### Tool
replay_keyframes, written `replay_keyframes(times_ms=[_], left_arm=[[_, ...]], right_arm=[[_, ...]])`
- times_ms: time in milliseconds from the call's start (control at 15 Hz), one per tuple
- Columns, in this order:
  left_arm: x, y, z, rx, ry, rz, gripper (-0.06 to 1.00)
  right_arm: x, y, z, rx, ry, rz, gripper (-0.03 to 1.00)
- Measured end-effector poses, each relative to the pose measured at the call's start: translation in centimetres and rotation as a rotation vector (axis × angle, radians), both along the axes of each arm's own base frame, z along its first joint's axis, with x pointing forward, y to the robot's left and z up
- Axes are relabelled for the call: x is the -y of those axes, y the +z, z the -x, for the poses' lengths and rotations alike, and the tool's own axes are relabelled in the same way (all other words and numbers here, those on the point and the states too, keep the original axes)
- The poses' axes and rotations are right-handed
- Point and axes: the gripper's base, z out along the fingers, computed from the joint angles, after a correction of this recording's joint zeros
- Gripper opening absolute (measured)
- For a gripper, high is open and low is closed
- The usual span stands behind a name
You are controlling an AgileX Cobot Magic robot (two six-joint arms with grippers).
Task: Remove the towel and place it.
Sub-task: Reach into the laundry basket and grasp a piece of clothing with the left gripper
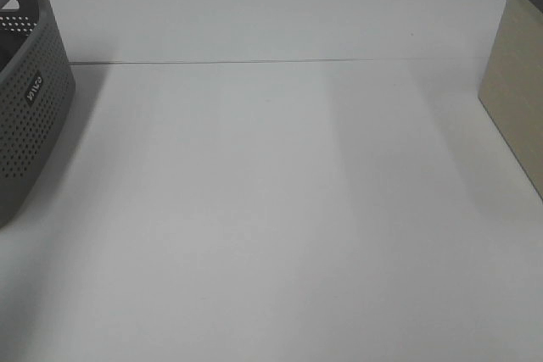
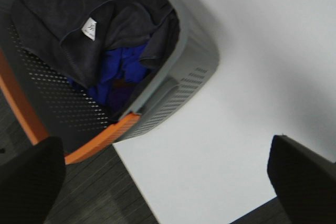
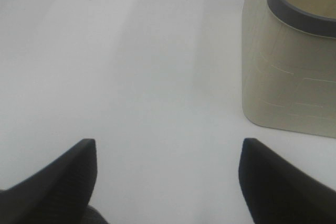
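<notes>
You are hovering left gripper above and beside grey basket, jaws wide, holding nothing, likely getting ready to reach in. Towel is lying bunched on top inside basket, over blue cloth. Towel is looking dark grey, soft, fuzzy, white tag showing. Right gripper is hovering wide too, empty, over white table near beige bin.

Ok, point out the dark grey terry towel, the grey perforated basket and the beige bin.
dark grey terry towel (image 2: 50, 11), left wrist view, upper fold.
grey perforated basket (image 2: 195, 72), left wrist view, outer wall.
beige bin (image 3: 283, 77), right wrist view, side wall.
</notes>
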Motion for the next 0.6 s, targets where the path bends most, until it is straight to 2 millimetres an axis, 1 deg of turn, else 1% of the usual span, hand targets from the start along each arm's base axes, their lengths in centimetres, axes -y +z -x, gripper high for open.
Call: replay_keyframes(times_ms=[133,200,333,400,467,600], left_arm=[[-1.0,0.6,-3.6,-0.052,-0.019,-0.126,0.99],[-1.6,0.7,-5.8,-0.088,-0.035,-0.204,0.99],[-2.7,0.2,-10.1,-0.166,-0.057,-0.337,0.99],[-3.1,-0.2,-12.3,-0.200,-0.063,-0.386,0.99],[-3.4,-1.1,-14.7,-0.241,-0.073,-0.417,0.99],[-3.7,-3.6,-19.7,-0.277,-0.097,-0.436,0.99]], right_arm=[[0.0,0.0,0.0,0.000,0.000,0.000,0.73],[0.0,0.0,0.0,0.000,0.000,0.000,0.73],[0.0,0.0,0.0,0.000,0.000,0.000,0.73],[0.0,0.0,0.0,0.000,0.000,0.000,0.73],[0.0,0.0,0.0,0.000,0.000,0.000,0.73],[0.0,0.0,0.0,0.000,0.000,0.000,0.73]])
